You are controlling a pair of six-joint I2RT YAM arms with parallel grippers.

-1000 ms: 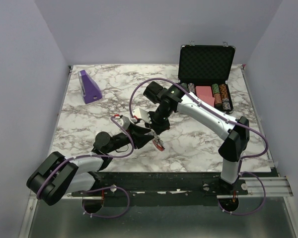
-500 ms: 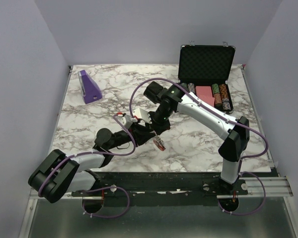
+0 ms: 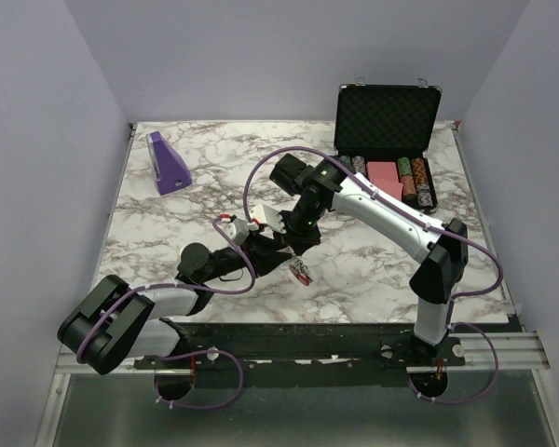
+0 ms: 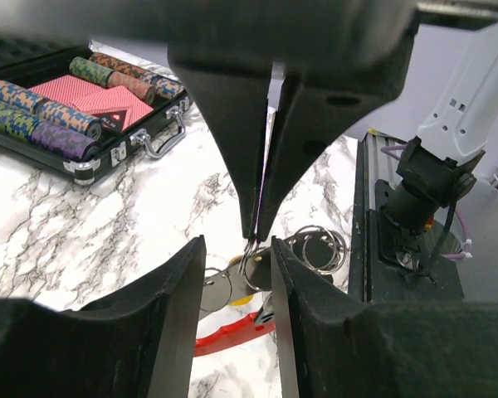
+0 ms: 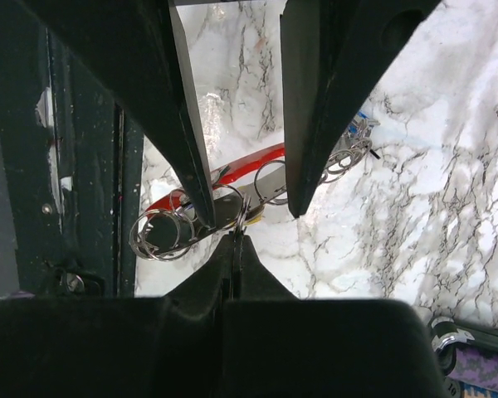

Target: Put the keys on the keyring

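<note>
The keyring [image 3: 300, 271] hangs from my right gripper well above the marble, a bunch with a red crescent [image 4: 229, 333], a grey tag [image 4: 218, 285] and thin metal rings [image 4: 319, 248]. One key's yellow head [image 4: 235, 267] shows under the tag. My right gripper [image 5: 237, 230] comes down from above, shut on one thin ring [image 4: 251, 246] of the bunch. My left gripper [image 4: 237, 245] is open, its two fingers [image 5: 201, 196] standing either side of that pinched ring and of the right fingertips. A blue bit [image 5: 361, 118] sits among rings at the bunch's far end.
An open black case [image 3: 388, 140] with poker chips and red cards stands at the back right. A purple wedge-shaped object [image 3: 168, 163] is at the back left. The black front rail [image 4: 380, 249] runs along the front edge of the marble.
My left gripper has crept closer to the right fingertips, its jaws a little narrower. The right gripper and keyring have hardly moved.
</note>
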